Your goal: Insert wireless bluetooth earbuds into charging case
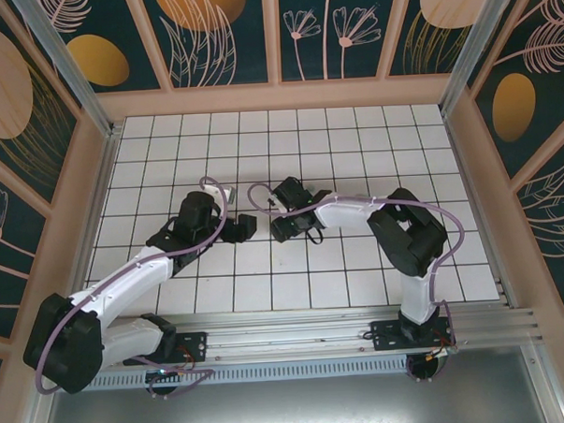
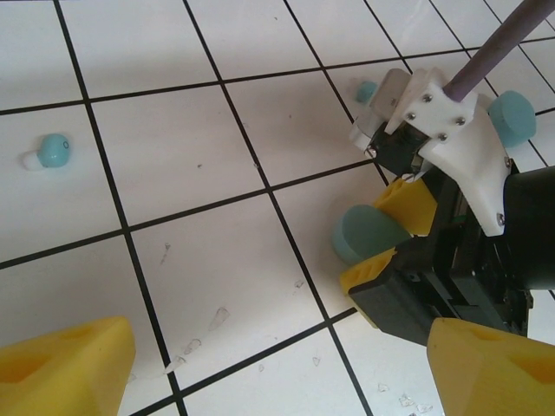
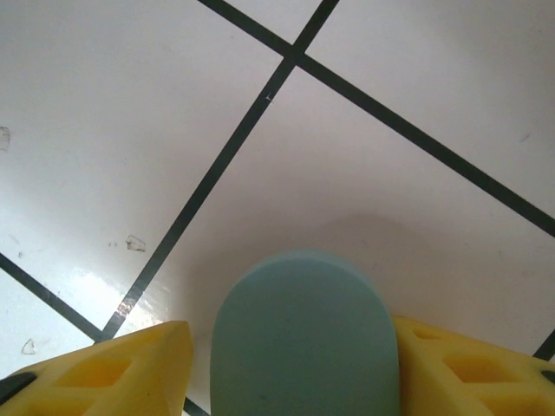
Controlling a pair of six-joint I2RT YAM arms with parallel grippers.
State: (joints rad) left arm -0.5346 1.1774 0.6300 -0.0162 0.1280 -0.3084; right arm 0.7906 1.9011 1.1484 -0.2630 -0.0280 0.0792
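**Grippers meet mid-table, one case between the right fingers**

We see the tiled table (image 1: 354, 152) fenced by a low wall (image 1: 286, 94) on its far edge and both sides. The far half and the outer tiles lie open. The room tightens at the centre, where the left arm (image 1: 126, 284) and right arm (image 1: 409, 234) reach in toward each other. There the left gripper (image 1: 243, 228) and right gripper (image 1: 285, 232) sit just beside one another, tips nearly facing.

In the left wrist view the left gripper (image 2: 277, 381) stands with its yellow fingers (image 2: 65, 364) spread wide above bare tile.

The right gripper (image 3: 303, 373) has a blue-green case (image 3: 303, 338) standing between its fingers (image 3: 468, 364). One finger touches the case, and a thin dark line shows at the other, so we cannot tell whether the case is clamped or merely flanked. From the left wrist the same case (image 2: 368, 232) juts out from between those fingers, down near the tiles. A second case (image 2: 512, 117) sits beyond the right wrist, partly hidden by its white bracket. What lies inside either case we cannot tell.

One earbud (image 2: 52, 152), light blue with a white tip, lies alone on a tile, well apart from both grippers with open tile around it. A small blue bit, probably a second earbud (image 2: 366, 89), lies just beside the right wrist's bracket, which crowds it on one side.
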